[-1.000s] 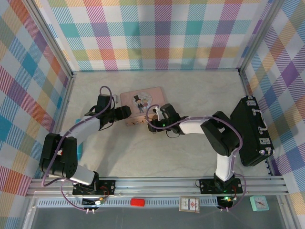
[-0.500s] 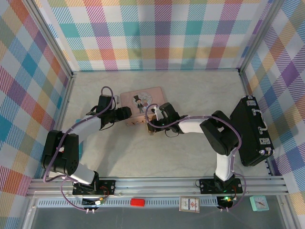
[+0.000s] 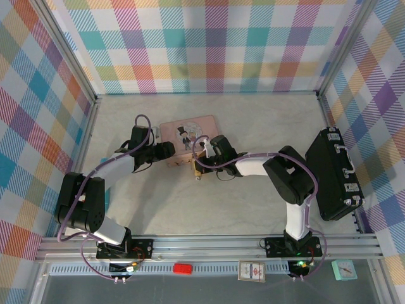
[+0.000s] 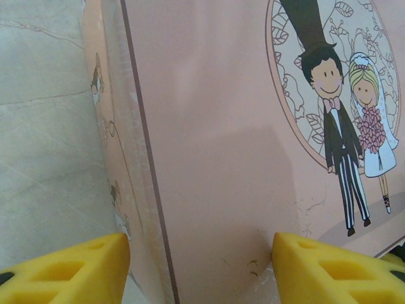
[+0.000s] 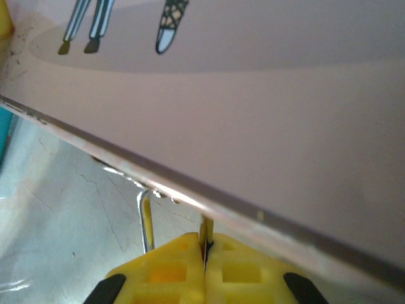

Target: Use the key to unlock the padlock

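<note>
I see the pink tin lying a little left of the middle of the table, nearer its far edge than its near one. Its lid faces up, showing the cartoon bride and groom. Both of my arms meet at the tin's near side.

My left gripper sits at the tin's near left corner. On the left wrist camera its yellow fingers stand wide apart, astride the tin's edge. One is beside the side wall over bare table, the other is above the lid near the groom's feet. I cannot tell whether either one touches the tin.

My right gripper is at the tin's near edge, just to the right of the left gripper. Its two yellow fingertips are pressed together with no gap. A thin sliver of metal rises out of the seam between them, up to the tin's rim. Whether that is the key or the shackle's other leg I cannot tell.

The padlock is under the overhanging rim at the tin's near edge. I see one leg of its silver shackle, upright and bending over at the top, just beside the closed fingertips. Its body is hidden behind them.

A black case lies along the table's right edge, well apart from the tin.
</note>
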You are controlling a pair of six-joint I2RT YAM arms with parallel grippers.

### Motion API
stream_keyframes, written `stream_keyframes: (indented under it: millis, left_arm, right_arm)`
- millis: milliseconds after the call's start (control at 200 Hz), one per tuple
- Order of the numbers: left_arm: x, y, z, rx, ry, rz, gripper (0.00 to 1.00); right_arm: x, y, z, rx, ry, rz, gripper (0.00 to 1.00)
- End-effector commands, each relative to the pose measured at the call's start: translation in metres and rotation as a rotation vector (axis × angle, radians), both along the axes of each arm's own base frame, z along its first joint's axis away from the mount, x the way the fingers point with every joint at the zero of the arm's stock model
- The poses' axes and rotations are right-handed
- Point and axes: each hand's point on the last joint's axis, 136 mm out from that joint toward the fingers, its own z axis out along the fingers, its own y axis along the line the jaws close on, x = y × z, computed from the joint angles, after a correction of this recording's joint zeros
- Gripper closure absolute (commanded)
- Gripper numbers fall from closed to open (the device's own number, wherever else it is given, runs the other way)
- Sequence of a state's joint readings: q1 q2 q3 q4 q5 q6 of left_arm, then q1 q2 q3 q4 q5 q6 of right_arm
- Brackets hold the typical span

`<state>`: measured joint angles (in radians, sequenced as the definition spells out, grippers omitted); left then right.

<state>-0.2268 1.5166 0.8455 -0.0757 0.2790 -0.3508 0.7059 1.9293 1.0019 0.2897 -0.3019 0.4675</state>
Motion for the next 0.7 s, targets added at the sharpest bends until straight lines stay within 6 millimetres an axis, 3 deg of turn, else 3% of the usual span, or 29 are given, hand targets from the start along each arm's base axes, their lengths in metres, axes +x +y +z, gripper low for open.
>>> stream_keyframes:
  millis: [0, 310, 535, 695]
  left_arm:
    - [0.004, -0.006, 0.004, -0.006, -0.006, -0.013, 0.41]
    - [0.003, -0.016, 0.002, -0.026, -0.008, 0.018, 0.42]
    - [-0.001, -0.029, -0.001, -0.042, -0.005, 0.031, 0.44]
    - [-0.005, -0.036, -0.003, -0.045, -0.004, 0.041, 0.44]
  right_arm:
    - [-0.007, -0.006, -0.013, 0.027, 0.091, -0.076, 0.98]
    - [0.001, -0.008, 0.009, 0.26, 0.181, -0.28, 1.0]
    - [0.005, -0.021, 0.007, 0.254, 0.202, -0.383, 1.0]
    - [0.002, -0.032, -0.009, 0.205, 0.219, -0.422, 1.0]
